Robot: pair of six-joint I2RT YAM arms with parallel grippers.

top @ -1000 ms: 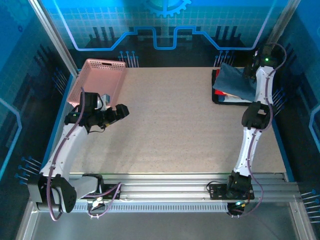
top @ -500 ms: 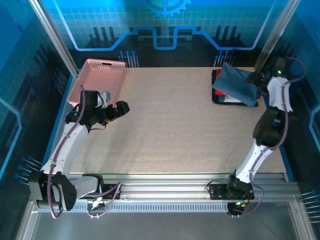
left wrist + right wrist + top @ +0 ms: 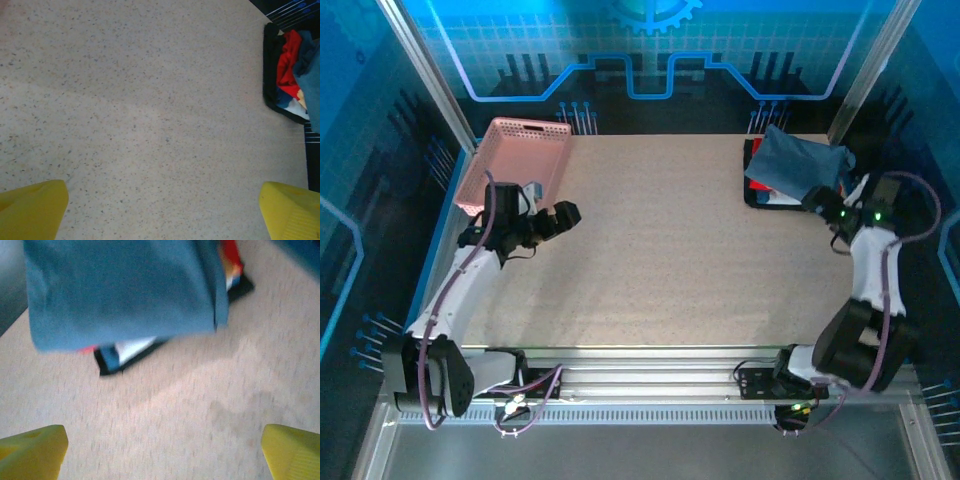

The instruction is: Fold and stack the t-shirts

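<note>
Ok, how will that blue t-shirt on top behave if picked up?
Probably floppy: the blue t-shirt lies rumpled, overhanging the red and black cloths beneath. Pinched at one edge, it would likely sag and unfold. Pushed, it may bunch or slide off.

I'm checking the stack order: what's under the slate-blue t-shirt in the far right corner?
Several other cloths lie under the slate-blue t-shirt, on the table. Only their red, white, blue, beige and black edges poke out; their middles and any print are covered.
</note>
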